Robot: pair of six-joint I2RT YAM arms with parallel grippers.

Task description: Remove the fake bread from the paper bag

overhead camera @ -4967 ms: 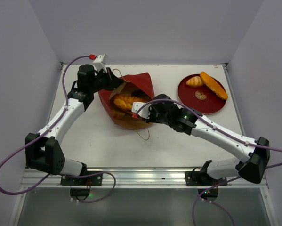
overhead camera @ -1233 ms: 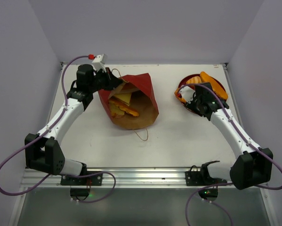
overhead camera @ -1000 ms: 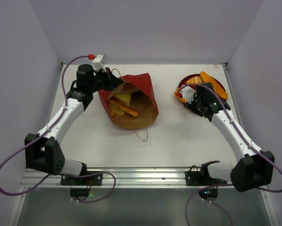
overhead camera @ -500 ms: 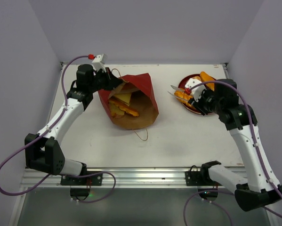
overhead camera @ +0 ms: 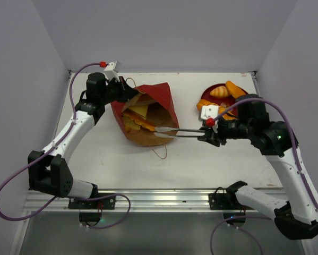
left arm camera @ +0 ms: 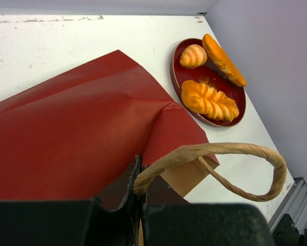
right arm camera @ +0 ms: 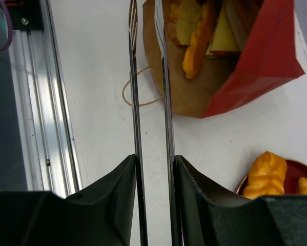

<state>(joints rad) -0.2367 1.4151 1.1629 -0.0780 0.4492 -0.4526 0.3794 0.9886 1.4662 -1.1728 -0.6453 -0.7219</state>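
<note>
The red paper bag lies on its side, mouth toward the near right, brown inside showing. Fake bread lies inside: a pale yellow slice and golden pastries, also in the right wrist view. My left gripper is shut on the bag's upper rim by its looped handle. My right gripper is shut on metal tongs; their empty tips are apart at the bag's mouth. A croissant, a long loaf and a braided loaf lie on the dark-red plate.
The plate stands at the far right, partly behind my right arm. The bag's second handle lies on the table near the mouth. A metal rail runs along the table's near edge. Grey walls close in three sides.
My right arm has swung left from the plate to the bag's mouth, tongs now empty. A braided loaf that was in the bag now lies on the plate. The left arm has not moved.
</note>
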